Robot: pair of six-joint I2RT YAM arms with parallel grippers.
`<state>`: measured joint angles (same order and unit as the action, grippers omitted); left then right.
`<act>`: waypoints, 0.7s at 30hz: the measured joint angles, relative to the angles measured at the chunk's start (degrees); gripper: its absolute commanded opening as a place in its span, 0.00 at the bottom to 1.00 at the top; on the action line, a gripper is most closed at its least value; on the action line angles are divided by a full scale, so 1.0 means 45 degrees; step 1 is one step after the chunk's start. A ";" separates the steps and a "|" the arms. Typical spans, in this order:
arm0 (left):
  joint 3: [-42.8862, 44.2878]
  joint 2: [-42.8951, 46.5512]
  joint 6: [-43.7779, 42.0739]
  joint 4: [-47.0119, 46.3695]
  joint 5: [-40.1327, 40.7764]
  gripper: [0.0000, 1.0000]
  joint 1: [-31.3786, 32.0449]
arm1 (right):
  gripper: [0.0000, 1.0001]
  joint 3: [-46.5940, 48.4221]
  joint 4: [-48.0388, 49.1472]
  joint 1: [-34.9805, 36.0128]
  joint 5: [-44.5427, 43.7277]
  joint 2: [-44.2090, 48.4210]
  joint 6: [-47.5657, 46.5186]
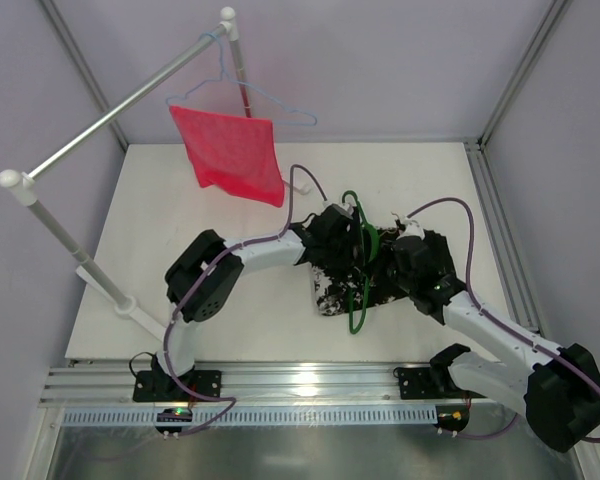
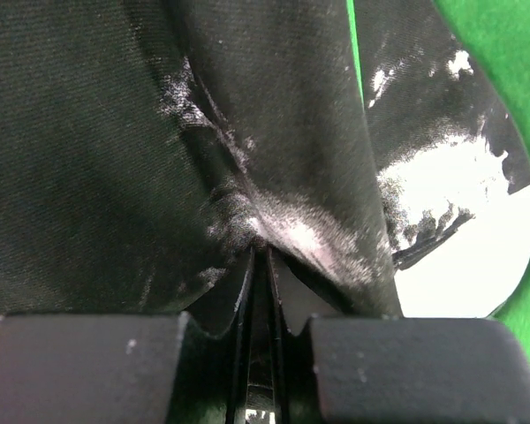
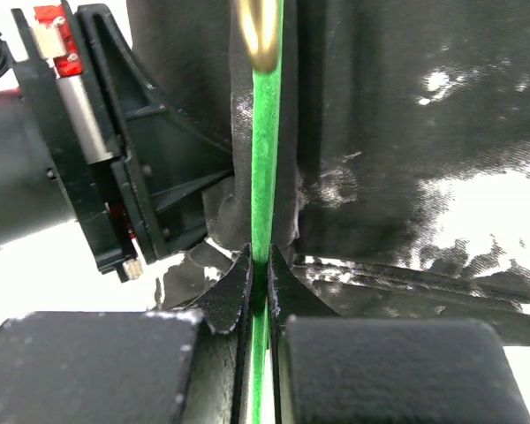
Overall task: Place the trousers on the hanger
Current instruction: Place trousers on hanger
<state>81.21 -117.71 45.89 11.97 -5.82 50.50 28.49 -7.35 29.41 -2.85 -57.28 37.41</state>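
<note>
The black trousers (image 1: pixel 332 290) with white splotches lie bunched at the table's middle, between both grippers. The thin green hanger (image 1: pixel 358 312) stands through them, hook by the right gripper. My left gripper (image 1: pixel 342 240) is shut on a fold of the trousers (image 2: pixel 274 221); its jaws pinch the cloth in the left wrist view. My right gripper (image 1: pixel 408 262) is shut on a bar of the green hanger (image 3: pixel 265 159), which runs straight up between its jaws with trousers cloth (image 3: pixel 397 150) draped on both sides. The left gripper's body shows at the left of the right wrist view.
A garment rail (image 1: pixel 120 105) on white posts crosses the back left. A pale blue wire hanger (image 1: pixel 245 95) hangs from it with a red mesh cloth (image 1: pixel 230 152). The white table (image 1: pixel 160 250) ends at a metal rail along the near edge.
</note>
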 measured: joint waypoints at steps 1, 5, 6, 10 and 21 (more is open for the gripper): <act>0.0107 -0.0068 0.0005 0.0073 -0.0015 0.10 0.0010 | 0.04 0.0000 0.0000 -0.0010 0.0063 0.0005 -0.0019; 0.0427 -0.0253 0.0049 0.0423 -0.0068 0.11 0.0010 | 0.04 -0.0010 0.0102 -0.0087 0.0321 0.0005 -0.0044; 0.0510 -0.0291 0.0053 0.0539 -0.0063 0.11 0.0010 | 0.04 -0.0049 0.0199 -0.0087 0.0408 0.0005 -0.0039; 0.0801 -0.0379 0.0112 0.0986 -0.0024 0.18 0.0000 | 0.04 -0.0262 0.0661 -0.0146 0.0661 0.0005 -0.0005; -0.0393 0.1248 0.0787 0.1064 -0.0646 0.35 -0.0753 | 0.04 -0.0262 0.0471 -0.0073 0.0563 0.0257 0.0000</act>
<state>79.44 -112.09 49.43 16.75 -8.73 47.11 27.31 -5.23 29.08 -0.32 -56.12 37.41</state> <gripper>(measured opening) 0.346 0.063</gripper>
